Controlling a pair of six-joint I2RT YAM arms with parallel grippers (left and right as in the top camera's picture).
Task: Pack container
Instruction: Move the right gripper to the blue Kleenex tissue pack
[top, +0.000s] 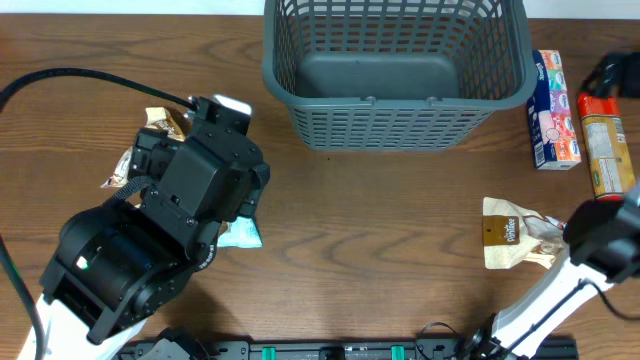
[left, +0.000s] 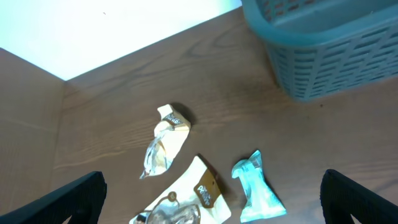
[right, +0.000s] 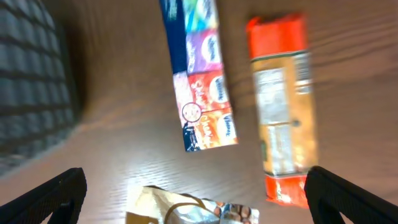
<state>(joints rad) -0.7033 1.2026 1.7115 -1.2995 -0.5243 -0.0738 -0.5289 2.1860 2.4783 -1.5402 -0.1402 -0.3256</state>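
While container (top: 395, 120) sits mouth-up, long axis left-right, left tool (left: 211, 177) and right tool (right: 194, 174) gape wide, empty.

Black boxy left arm (top: 185, 200), black cable (top: 70, 73), white-linked right arm (top: 545, 298), green indicator light (top: 82, 263)

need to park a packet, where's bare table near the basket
Free: the table in front of the basket, between the teal packet and the right-hand tan packet. Crowded: by the tissues and orange pack, and under the left arm.
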